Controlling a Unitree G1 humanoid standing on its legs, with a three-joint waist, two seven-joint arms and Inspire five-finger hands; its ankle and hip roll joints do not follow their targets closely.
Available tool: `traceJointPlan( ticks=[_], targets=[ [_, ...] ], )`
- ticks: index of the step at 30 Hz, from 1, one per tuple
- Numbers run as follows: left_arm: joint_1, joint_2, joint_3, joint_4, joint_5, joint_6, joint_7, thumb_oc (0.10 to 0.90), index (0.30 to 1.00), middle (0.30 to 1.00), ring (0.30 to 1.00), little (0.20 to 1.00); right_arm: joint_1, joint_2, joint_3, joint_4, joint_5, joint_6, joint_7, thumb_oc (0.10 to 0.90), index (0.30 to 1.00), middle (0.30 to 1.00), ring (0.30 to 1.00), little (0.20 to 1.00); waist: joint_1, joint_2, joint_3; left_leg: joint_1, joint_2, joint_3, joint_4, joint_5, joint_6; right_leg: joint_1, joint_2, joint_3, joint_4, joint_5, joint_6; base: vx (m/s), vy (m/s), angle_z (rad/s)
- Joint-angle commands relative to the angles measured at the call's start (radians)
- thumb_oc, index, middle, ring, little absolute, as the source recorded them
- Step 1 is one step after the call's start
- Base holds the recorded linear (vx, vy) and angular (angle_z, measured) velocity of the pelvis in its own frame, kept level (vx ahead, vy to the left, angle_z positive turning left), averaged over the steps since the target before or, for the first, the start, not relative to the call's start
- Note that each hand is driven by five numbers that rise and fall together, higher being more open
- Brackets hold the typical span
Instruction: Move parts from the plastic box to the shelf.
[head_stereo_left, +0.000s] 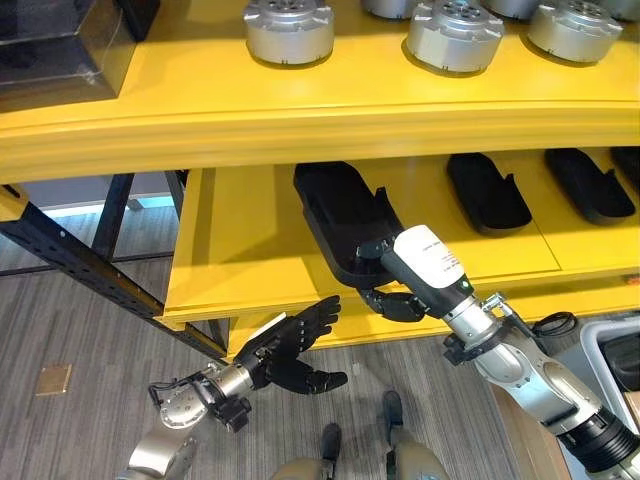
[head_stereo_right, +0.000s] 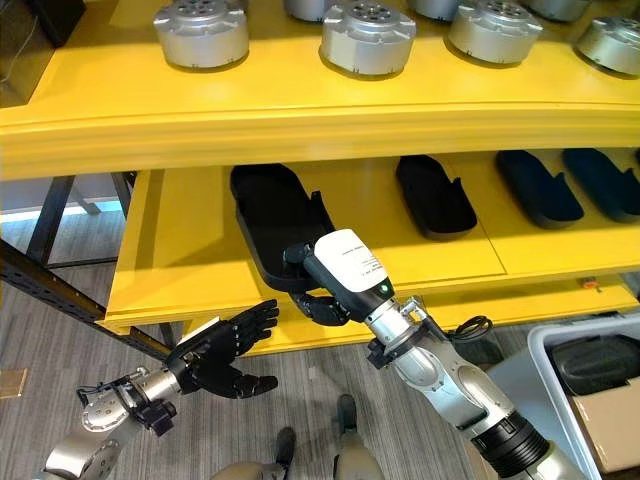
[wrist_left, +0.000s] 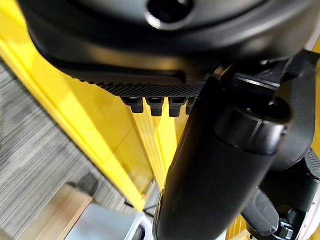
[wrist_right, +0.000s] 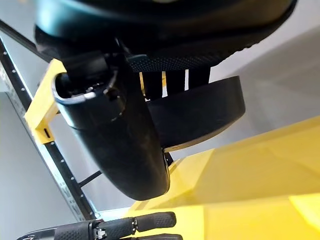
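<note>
Right hand (head_stereo_right: 330, 300) grips black part (head_stereo_right: 270, 215) by its near end, part held above lower shelf (head_stereo_right: 170, 270) — looks rigid, light, smooth; hold the rim. Left hand (head_stereo_right: 225, 350) at 7 o'clock — fingers spread, empty.

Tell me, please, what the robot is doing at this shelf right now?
The robot's right hand grips the near end of a black part and holds it above the lower yellow shelf. The left hand is open below the shelf edge, holding nothing. More black parts already lie further along this shelf, and silver round parts stand on the shelf above.
</note>
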Motion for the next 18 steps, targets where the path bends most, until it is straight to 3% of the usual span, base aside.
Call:
traceJointPlan(
  ticks=[1, 6, 13, 16, 18],
  targets=[
    [-0.06, -0.024, -0.007, -0.115, -0.041, -0.092, -0.027, 0.9, 1.0, 1.0, 1.0, 1.0, -0.173, 0.032, -0.038, -0.009, 0.058, 0.001, -0.068, 0.4, 0.3, 0.3, 0.3, 0.3, -0.001, 0.008, -0.058, 0.018, 0.103, 0.111, 0.081, -0.196, -0.005, -0.037, 0.043, -0.045, 0.081, -0.114, 0.02, 0.17, -0.112, 0.07],
    [-0.045, -0.032, -0.004, -0.138, -0.042, -0.073, -0.025, 0.9, 1.0, 1.0, 1.0, 1.0, -0.176, 0.022, -0.047, -0.007, 0.068, 0.067, -0.063, 0.4, 0.3, 0.3, 0.3, 0.3, -0.005, 0.017, -0.054, 0.021, 0.132, 0.15, 0.108, -0.2, -0.027, -0.011, 0.039, -0.092, 0.144, -0.188, -0.01, 0.18, -0.109, 0.03],
    [-0.048, -0.031, -0.003, -0.161, -0.059, -0.041, -0.041, 0.9, 1.0, 1.0, 1.0, 1.0, -0.178, 0.012, -0.08, 0.033, 0.074, 0.134, -0.051, 0.4, 0.3, 0.3, 0.3, 0.3, -0.022, 0.029, -0.043, 0.013, 0.157, 0.181, 0.16, -0.214, -0.047, -0.005, 0.044, -0.121, 0.193, -0.234, -0.037, 0.15, -0.099, 0.05],
    [-0.059, -0.033, -0.008, -0.163, -0.063, -0.028, -0.029, 0.9, 1.0, 1.0, 1.0, 1.0, -0.18, 0.011, -0.091, 0.062, 0.079, 0.144, -0.037, 0.4, 0.3, 0.3, 0.3, 0.3, -0.033, 0.036, -0.036, 0.006, 0.156, 0.194, 0.192, -0.225, -0.05, -0.017, 0.045, -0.121, 0.217, -0.243, -0.044, 0.07, -0.065, 0.01],
    [-0.079, -0.035, -0.017, -0.155, -0.064, -0.026, -0.035, 0.9, 1.0, 1.0, 1.0, 1.0, -0.181, 0.013, -0.108, 0.083, 0.071, 0.126, -0.021, 0.4, 0.3, 0.3, 0.3, 0.3, -0.045, 0.043, -0.029, -0.012, 0.146, 0.241, 0.257, -0.254, -0.045, -0.023, 0.036, -0.139, 0.241, -0.256, -0.051, 0.03, -0.051, 0.03]
  ],
)
